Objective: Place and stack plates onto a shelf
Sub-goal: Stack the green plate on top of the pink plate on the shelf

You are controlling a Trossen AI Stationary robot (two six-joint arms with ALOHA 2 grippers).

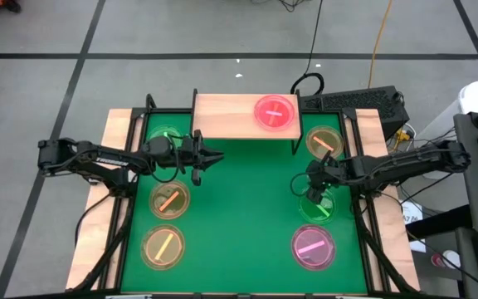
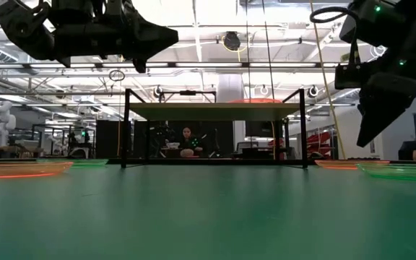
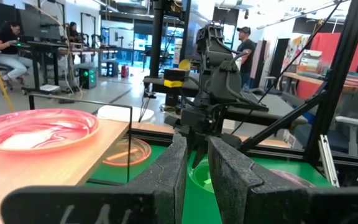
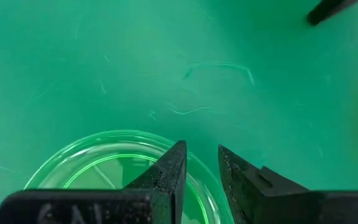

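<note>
The light-wood shelf (image 1: 231, 116) stands on black legs at the table's far edge, with one pink plate (image 1: 275, 112) on its right part. A green plate (image 1: 166, 133) and two amber plates (image 1: 169, 199) (image 1: 163, 247) lie on the table's left side. An amber plate (image 1: 324, 141), a green plate (image 1: 315, 208) and a pink plate (image 1: 314, 247) lie on its right side. My left gripper (image 1: 216, 156) hovers level near the shelf's front left, narrowly open and empty. My right gripper (image 4: 202, 163) points down above the green plate's (image 4: 104, 165) far rim, narrowly open.
The shelf's thin black legs (image 2: 126, 130) and the black frame rails (image 1: 131, 208) along the table's sides are the obstacles here. Bare green mat (image 1: 247, 224) lies between the two rows of plates. People sit at desks in the room beyond (image 2: 186, 141).
</note>
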